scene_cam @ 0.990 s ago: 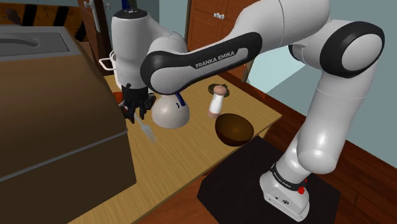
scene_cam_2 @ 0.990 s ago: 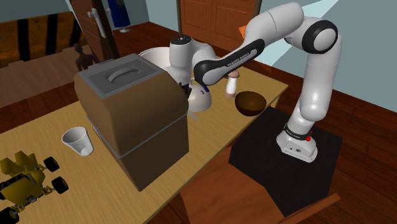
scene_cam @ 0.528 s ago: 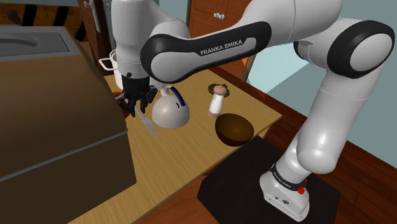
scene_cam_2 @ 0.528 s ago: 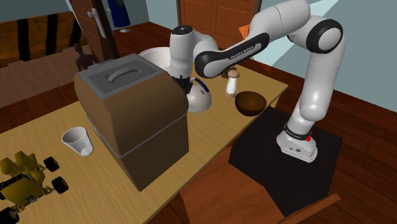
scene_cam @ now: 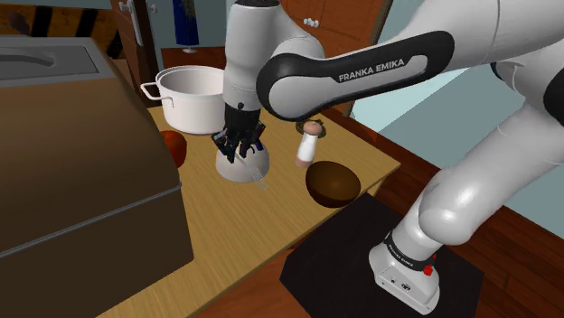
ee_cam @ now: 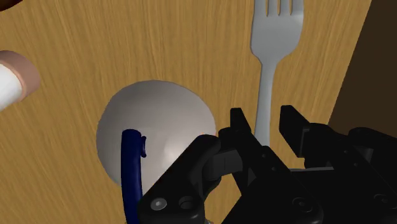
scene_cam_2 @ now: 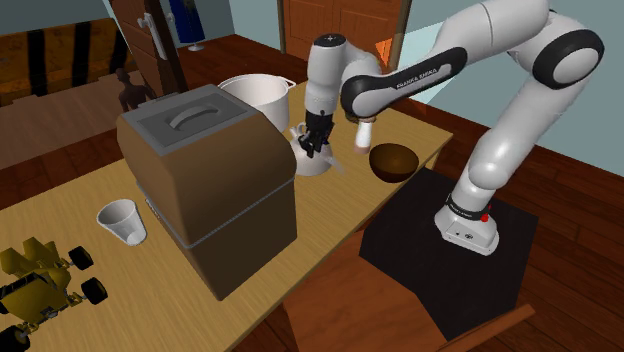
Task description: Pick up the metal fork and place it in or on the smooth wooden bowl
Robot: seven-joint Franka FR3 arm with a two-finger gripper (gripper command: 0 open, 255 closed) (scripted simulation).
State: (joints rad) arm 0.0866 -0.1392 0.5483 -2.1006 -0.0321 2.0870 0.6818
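Note:
My gripper (scene_cam: 239, 147) is shut on the handle of the grey metal fork (ee_cam: 273, 57), whose tines point away from the hand. In the shoulder view the fork (scene_cam: 261, 181) hangs slanted below the fingers, above the table and in front of a white dome-shaped thing (scene_cam: 242, 165). The dark brown wooden bowl (scene_cam: 333, 182) stands upright near the table's edge, to the shoulder view's right of the gripper. In the second exterior view the gripper (scene_cam_2: 316, 146) hovers over the dome, with the bowl (scene_cam_2: 393, 161) to its right. In the wrist view the gripper (ee_cam: 267, 121) clasps the fork.
A big brown box (scene_cam: 72, 154) fills the shoulder view's left. A white pot (scene_cam: 190, 98) stands behind the dome, a red thing (scene_cam: 173, 146) beside the box, a small white-and-brown shaker (scene_cam: 309, 143) behind the bowl. A white cup (scene_cam_2: 122, 220) and a yellow toy car (scene_cam_2: 40, 280) lie farther off.
The arm has swung to the shoulder view's right with the fork, from beside the brown box to over the white dome, closer to the bowl.

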